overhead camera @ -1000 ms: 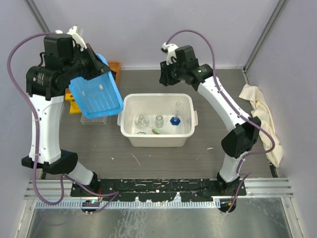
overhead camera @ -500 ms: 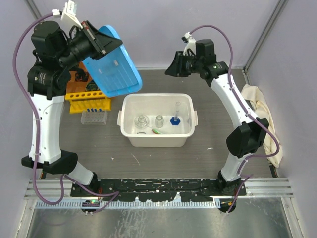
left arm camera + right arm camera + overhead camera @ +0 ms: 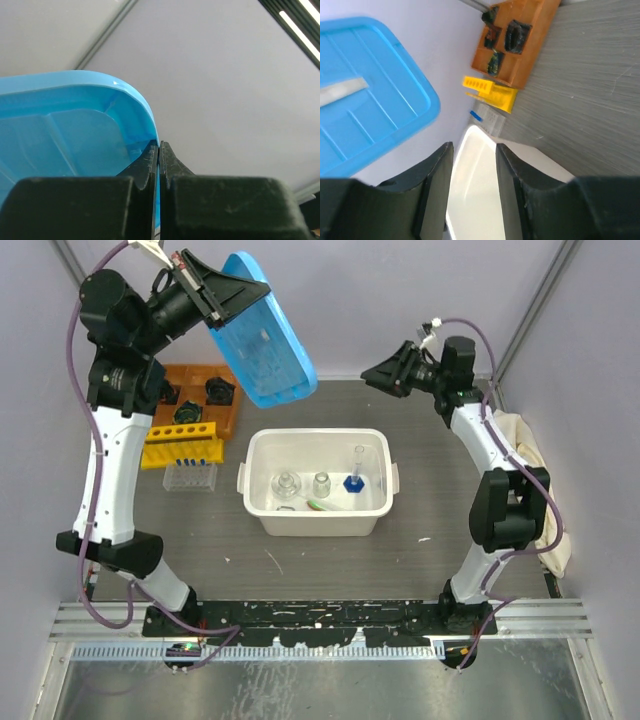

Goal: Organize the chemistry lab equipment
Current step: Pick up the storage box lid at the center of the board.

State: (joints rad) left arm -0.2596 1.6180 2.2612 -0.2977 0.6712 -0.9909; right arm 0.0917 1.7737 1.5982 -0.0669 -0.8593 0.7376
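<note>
Grey tabletop, overhead view: the white bin (image 3: 318, 433) sits centre, holding the flask (image 3: 286, 485), tube (image 3: 358, 462) and green spoon (image 3: 320, 505). Over the past second the left gripper (image 3: 214, 295) has swung the blue lid (image 3: 268, 335) from left of the bin to high behind it, uncovering the yellow rack (image 3: 180, 445); the lid is still being lifted. Left wrist view: jaws are pressed onto the lid's rim. The right wrist view shows the right gripper (image 3: 474, 150) spread and empty, facing the bin.

White arm links (image 3: 108, 470), black joints (image 3: 115, 305), purple cables (image 3: 69, 335); black left tool (image 3: 158, 150), right tool (image 3: 473, 150).
</note>
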